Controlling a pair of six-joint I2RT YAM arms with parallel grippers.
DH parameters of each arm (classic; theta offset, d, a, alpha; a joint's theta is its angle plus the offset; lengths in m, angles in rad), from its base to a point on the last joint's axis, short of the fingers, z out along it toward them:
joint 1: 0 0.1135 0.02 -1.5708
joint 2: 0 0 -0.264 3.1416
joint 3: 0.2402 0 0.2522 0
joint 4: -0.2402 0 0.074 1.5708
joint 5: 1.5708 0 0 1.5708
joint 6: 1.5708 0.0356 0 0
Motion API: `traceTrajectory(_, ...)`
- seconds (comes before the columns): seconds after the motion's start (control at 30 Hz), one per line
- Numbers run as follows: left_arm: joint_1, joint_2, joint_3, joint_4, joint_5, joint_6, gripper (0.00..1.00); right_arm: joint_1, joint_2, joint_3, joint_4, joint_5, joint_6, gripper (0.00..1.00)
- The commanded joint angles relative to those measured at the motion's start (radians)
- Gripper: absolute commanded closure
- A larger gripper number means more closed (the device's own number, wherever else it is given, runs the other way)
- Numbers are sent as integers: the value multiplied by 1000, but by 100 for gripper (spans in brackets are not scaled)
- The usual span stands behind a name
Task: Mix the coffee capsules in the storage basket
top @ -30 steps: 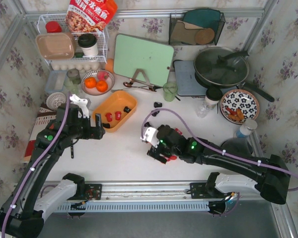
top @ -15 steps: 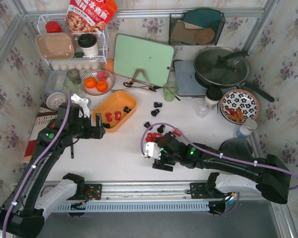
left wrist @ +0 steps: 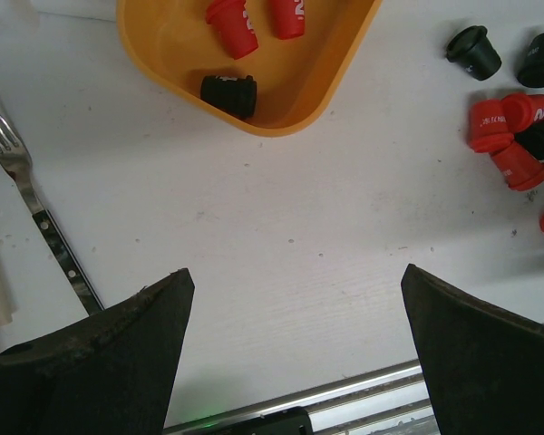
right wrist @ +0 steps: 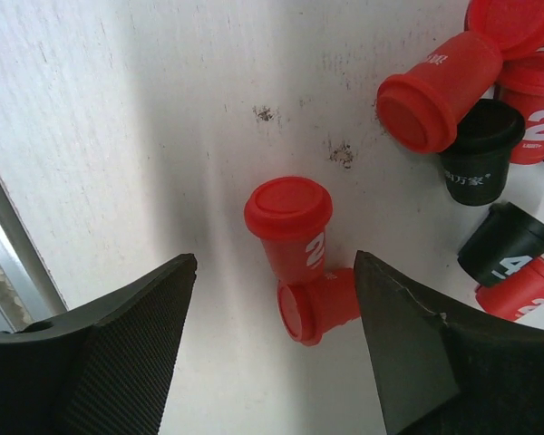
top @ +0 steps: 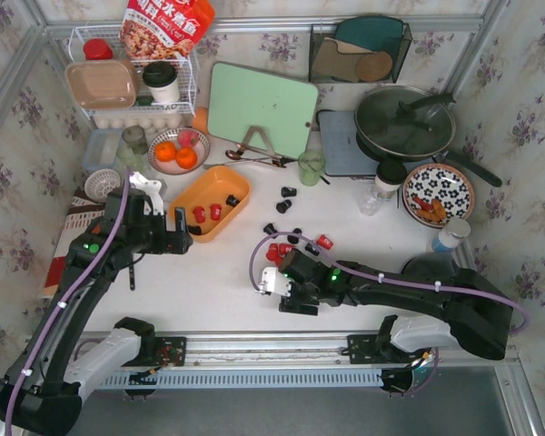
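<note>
Currently the storage basket (top: pixel 211 187) sits on the white table (top: pixel 209 282) left of centre, lying diagonally. It holds only a few of the coffee capsules (top: pixel 216 211): two red ones side by side in the middle and two black ones, one towards each end. The other capsules lie loose on the table to the right of the basket. Two black ones (top: pixel 289 192) lie close together farther back, and a mixed red and black cluster (top: pixel 274 252) lies nearer the arms. The left gripper (left wrist: pixel 296 270) hangs over bare table just in front of the basket's near end, its fingers spread wide with nothing between them. A fork (left wrist: pixel 38 217) lies on the table to its left. The right gripper (right wrist: pixel 272 263) is low over the table at the near edge of the cluster, with its fingers well apart. Two red capsules (right wrist: pixel 290 227) lie in the gap, one touching the other, and no finger is closed on either. The lower one reaches the inner edge of the finger on the right of the wrist view, but I cannot tell whether they touch. Beyond them lie more capsules, a red one on its side (right wrist: pixel 440 86) and a black one (right wrist: pixel 476 163).
</note>
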Motion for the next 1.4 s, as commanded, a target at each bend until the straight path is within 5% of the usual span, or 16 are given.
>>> traceTrajectory(0.0, 2, -1, 6, 14, 9, -5, 1, 0, 22, 4, 32, 7, -21, 23)
traceTrajectory(0.73, 5, -5, 6, 15, 12, -5, 1, 1, 103, 14, 77, 17, -47, 51)
traceTrajectory(1.37, 8, -12, 6, 14, 15, -6, 1, 1, -27, 51, 199, -34, -35, 72)
